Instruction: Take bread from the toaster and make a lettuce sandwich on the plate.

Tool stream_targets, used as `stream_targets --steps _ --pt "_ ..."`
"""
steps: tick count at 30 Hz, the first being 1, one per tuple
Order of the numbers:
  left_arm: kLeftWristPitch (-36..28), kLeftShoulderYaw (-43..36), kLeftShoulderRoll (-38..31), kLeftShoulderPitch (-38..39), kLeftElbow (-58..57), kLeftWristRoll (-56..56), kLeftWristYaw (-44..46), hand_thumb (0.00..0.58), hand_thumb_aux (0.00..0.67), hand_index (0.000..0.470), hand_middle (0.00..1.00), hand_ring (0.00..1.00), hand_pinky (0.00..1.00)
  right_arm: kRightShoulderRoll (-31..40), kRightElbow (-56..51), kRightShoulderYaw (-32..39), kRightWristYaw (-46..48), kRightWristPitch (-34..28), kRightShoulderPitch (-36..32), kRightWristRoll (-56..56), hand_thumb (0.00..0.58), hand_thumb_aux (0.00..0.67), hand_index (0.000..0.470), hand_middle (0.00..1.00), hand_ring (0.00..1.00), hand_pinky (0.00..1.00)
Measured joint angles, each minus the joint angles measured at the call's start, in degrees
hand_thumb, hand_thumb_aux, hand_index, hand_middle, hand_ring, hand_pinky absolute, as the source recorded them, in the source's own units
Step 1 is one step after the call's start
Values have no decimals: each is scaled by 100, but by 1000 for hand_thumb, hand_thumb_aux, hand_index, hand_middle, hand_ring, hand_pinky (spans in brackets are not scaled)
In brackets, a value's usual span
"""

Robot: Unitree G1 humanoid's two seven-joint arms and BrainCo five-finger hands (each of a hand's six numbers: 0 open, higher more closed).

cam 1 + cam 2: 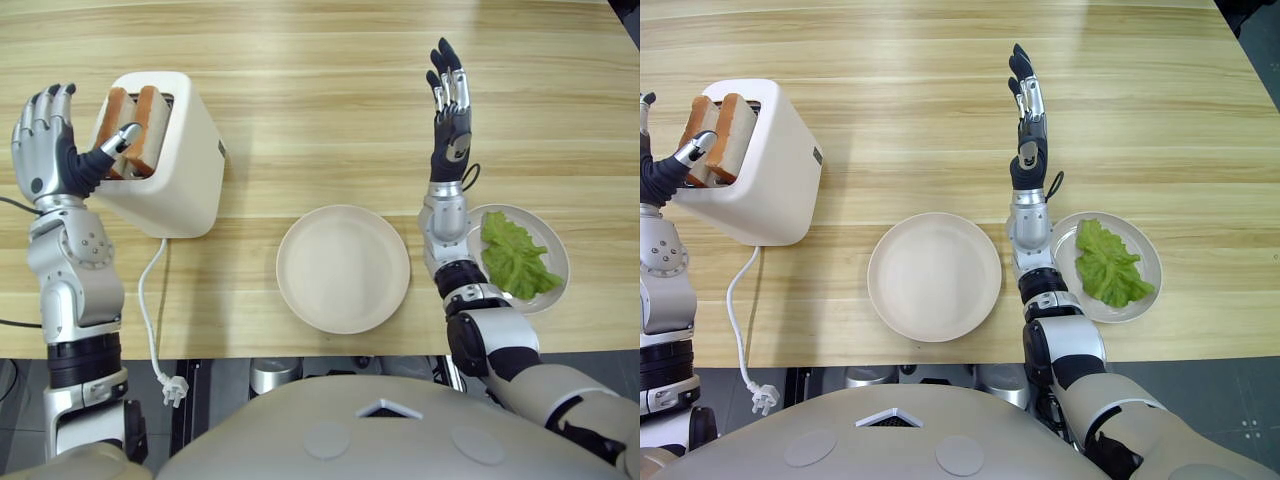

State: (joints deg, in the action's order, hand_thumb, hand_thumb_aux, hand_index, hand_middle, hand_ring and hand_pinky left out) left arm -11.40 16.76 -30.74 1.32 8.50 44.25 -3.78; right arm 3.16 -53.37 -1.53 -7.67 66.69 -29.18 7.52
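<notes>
Left eye view: left hand (45, 140) open beside bread (152, 115); right hand (450, 128) raised, fingers (452, 85) straight.

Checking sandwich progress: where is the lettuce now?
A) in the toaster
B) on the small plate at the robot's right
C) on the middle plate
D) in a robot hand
B: the lettuce lies on the small plate at the right.

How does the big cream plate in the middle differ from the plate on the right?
The round cream middle plate is larger and empty; the pale round right-hand plate is smaller and holds a green lettuce leaf. The middle plate lies centrally, the right-hand plate further right. Both are round and lie flat on the light wooden table near its front edge.
</notes>
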Motion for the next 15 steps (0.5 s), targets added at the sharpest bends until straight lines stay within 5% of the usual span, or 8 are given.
stream_targets --steps 4,6,7,8,9,10,11,15 --pt "-139 -5 0 45 -72 -20 -31 0 0 0 0 0 0 15 0 -3 0 0 0 0 0 0 0 0 0 0" --pt "-193 -5 1 47 -71 -64 -62 62 37 25 0 0 0 18 0 -3 -1 0 0 0 0 0 0 0 0 0" --pt "-232 -5 1 46 -71 -97 -78 325 226 155 0 0 0 18 0 -3 -1 0 0 0 0 0 0 0 0 0" --pt "-258 -5 1 46 -71 -108 -85 462 368 253 0 0 0 18 0 -3 -1 0 0 1 0 0 0 0 0 0" --pt "-297 -8 0 46 -71 -118 -89 462 368 253 0 0 0 19 0 -3 -2 0 0 0 0 0 0 0 0 0" --pt "-320 -16 0 46 -71 -128 -89 519 452 310 0 0 0 20 0 -3 -2 0 0 0 0 0 0 0 0 0" --pt "-334 -27 0 47 -72 -150 -88 580 652 447 0 0 0 20 0 -3 -2 0 0 0 0 0 0 0 0 0" --pt "-365 -91 0 39 -72 -180 -79 580 670 460 0 0 0 21 0 -4 -6 0 0 0 0 0 0 0 0 0"
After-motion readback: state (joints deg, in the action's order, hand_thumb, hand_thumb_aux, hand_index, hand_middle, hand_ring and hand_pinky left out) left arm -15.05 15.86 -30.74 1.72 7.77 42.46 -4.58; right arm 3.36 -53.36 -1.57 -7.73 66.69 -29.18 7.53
